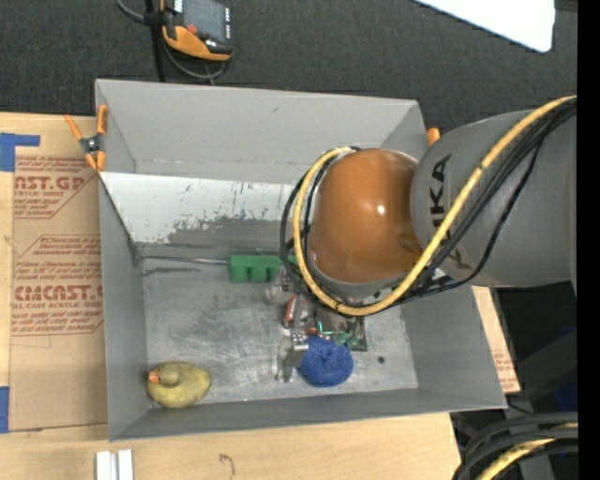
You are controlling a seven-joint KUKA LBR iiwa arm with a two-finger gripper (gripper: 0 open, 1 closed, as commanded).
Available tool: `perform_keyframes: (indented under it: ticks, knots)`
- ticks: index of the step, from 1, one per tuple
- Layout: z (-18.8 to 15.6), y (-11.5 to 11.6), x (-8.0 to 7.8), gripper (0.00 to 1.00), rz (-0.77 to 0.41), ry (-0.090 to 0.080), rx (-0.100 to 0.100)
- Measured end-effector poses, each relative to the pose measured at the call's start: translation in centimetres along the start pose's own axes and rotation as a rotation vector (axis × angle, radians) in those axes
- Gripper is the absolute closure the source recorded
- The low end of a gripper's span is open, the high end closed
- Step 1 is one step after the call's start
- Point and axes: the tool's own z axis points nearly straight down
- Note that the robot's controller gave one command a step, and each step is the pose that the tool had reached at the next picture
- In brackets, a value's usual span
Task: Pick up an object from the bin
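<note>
One "KA" arm (pixel 525 197), claw (pixel 293 359) beside ball (pixel 326 367)

Item one: a yellow rubber duck (pixel 178 385) lies on the floor of the grey bin (pixel 187 309), in the near left corner, close to the front wall and well apart from the other contents. Item two: a green plastic block (pixel 255 269), knobbed along its near edge, lies at the foot of the scuffed back wall, about mid-width. Outside, beyond the far rim, an orange and black handheld unit (pixel 199 28) rests on dark flooring (pixel 375 47); a white sheet (pixel 497 21) lies at the far right of that flooring
</note>
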Motion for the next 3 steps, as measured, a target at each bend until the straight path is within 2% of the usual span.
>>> perform_keyframes:
  ticks: [1, 2, 3]
  knots:
    - [0.8, -1.3, -0.4, 0.00, -0.089, -0.003, -0.002]
    - [4.3, -4.2, -1.3, 0.00, -0.239, -0.002, 0.002]
    - [6.8, -6.9, -0.4, 0.00, -0.114, -0.001, 0.000]
